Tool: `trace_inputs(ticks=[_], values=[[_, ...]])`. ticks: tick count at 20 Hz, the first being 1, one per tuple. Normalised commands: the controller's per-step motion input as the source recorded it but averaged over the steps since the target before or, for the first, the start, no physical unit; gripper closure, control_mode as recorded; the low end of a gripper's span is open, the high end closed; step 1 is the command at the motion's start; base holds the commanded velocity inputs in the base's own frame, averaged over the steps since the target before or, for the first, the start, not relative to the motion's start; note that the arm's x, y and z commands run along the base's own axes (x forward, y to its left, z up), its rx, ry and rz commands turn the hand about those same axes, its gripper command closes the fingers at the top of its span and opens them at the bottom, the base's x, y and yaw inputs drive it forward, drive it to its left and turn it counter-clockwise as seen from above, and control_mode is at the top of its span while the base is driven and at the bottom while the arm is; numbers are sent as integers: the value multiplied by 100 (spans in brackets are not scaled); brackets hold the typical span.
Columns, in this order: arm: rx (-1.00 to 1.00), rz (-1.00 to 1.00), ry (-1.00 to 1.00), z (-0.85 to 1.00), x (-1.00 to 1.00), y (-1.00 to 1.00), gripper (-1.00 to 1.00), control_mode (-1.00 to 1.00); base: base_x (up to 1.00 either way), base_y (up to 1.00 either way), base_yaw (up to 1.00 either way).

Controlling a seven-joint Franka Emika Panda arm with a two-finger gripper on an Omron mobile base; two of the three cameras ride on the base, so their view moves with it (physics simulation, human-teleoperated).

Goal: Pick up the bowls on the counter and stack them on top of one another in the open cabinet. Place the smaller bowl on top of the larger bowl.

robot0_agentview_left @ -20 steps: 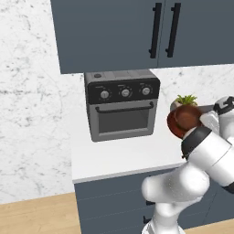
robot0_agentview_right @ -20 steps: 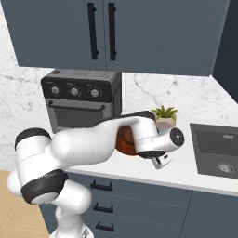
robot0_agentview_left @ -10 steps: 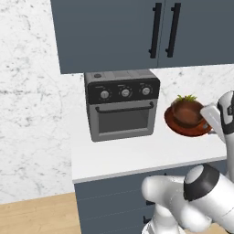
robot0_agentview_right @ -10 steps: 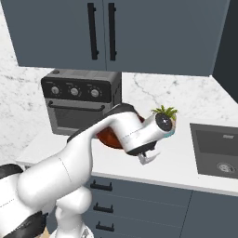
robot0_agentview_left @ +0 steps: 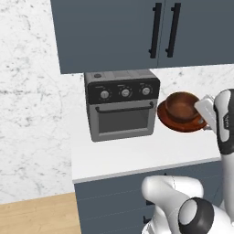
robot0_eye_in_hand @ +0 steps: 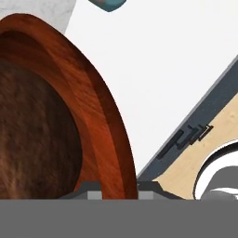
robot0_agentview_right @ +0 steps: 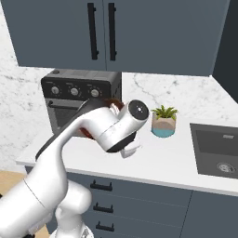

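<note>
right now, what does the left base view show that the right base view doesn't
Left base view: the wide bowl seen openly, its hollow facing the camera, held up off the counter beside the toaster oven. Right base view: the potted plant and the sink; here the arm covers the bowl except for a sliver. Both share the toaster oven, the counter and the two-door wall cabinet.

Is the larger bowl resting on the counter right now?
No. In the left base view the larger bowl hangs tilted in the air beside the toaster oven, clamped at its rim by the claw, above the counter.
</note>
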Motion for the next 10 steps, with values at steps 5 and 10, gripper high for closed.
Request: trace_inputs(ticks=[5, 10], values=[[2, 0, 0, 68, -28, 28, 100, -100, 0, 0, 0], [0, 0, 0, 71, -28, 18, 100, -100, 0, 0, 0]])
